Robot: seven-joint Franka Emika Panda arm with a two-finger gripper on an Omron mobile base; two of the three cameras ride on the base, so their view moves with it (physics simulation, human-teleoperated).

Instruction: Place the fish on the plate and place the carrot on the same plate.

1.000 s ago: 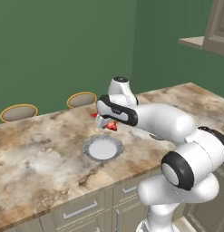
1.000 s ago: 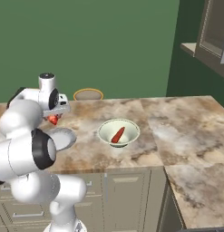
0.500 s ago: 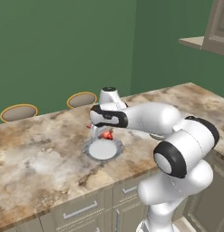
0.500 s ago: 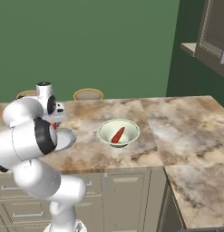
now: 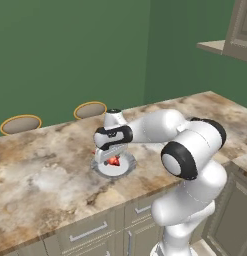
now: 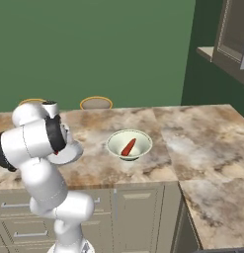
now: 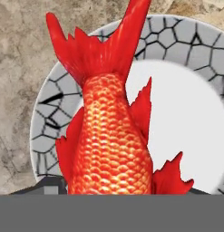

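My gripper point(image 5: 111, 157) is shut on the fish point(image 5: 114, 160), a bright red-orange fish with pointed fins. It hangs low over the plate point(image 5: 126, 169), a small grey-white plate on the marble counter. In the hand view the fish point(image 7: 111, 136) points tail-up across the plate's white well, with the cracked-pattern rim of the plate point(image 7: 50, 118) around it. Whether the fish touches the plate I cannot tell. The carrot point(image 6: 128, 147) lies in a cream bowl point(image 6: 115, 141) to the right of the plate point(image 6: 70, 155), which my arm partly hides.
Two round yellow-rimmed stool tops point(image 5: 20, 124) point(image 5: 90, 109) stand behind the counter's far edge. Drawers and cabinet doors point(image 6: 138, 207) run below the front edge. A wall cabinet point(image 6: 234, 39) hangs at the upper right.
The arm has swung the fish from behind the plate toward the front and down, so it now hangs low over the plate. The bowl and carrot have not moved.
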